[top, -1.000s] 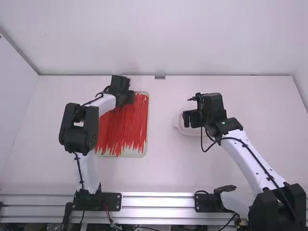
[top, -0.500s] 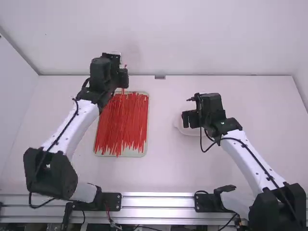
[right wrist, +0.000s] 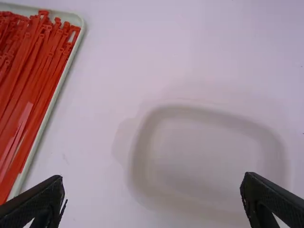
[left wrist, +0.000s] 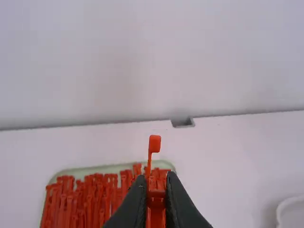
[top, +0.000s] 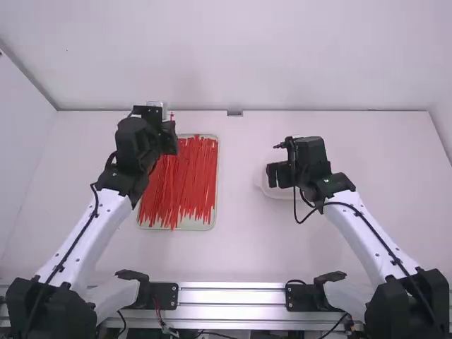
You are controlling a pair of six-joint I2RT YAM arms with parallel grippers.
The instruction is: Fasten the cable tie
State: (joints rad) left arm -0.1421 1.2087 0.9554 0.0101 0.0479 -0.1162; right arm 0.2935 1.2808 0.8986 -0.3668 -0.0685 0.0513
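Left wrist view: the left gripper's (left wrist: 155, 178) jaws are pinched on two red cable ties (left wrist: 154, 141), with their straps clamped between them and one head sticking out beyond the tips. Beneath the jaws lies the pile of red ties (left wrist: 85, 199) in its pale tray (left wrist: 95, 167). Over the last second this arm has risen from the tray's far end and drawn back, carrying the two ties clear of the rest. Picking therefore looks unfinished, and letting go of the ties and going back down over the tray comes next. The right gripper (right wrist: 152, 178), jaws spread wide, hovers unmoved over the white dish (right wrist: 204, 156), well apart from the ties. It probably must come across to help.
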